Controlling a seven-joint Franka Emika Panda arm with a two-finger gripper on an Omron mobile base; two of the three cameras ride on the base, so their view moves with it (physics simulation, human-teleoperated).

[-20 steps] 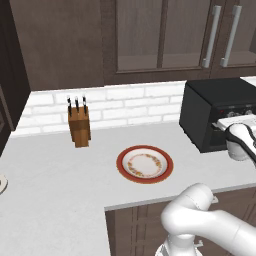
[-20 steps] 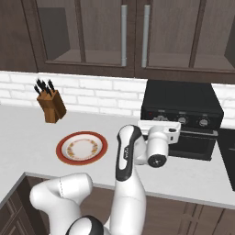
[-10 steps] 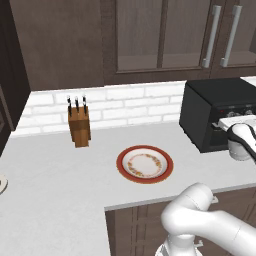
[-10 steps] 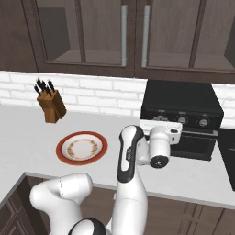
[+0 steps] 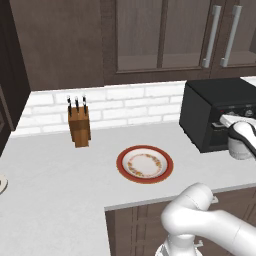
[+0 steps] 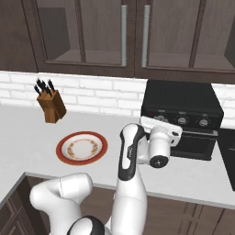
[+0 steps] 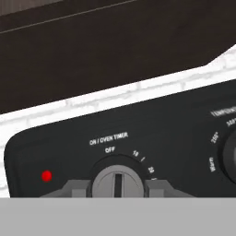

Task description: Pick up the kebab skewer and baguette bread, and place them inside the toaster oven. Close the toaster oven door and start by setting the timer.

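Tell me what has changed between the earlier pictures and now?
The hand has turned a little clockwise. The end effector stays at the timer knob of the toaster oven, fingers on either side of it. The plate and knife block are where they were.

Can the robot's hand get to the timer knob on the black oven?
Yes, it looks that way. In the hand view the gripper has a finger on each side of the timer knob of the toaster oven, and nothing stands between them.
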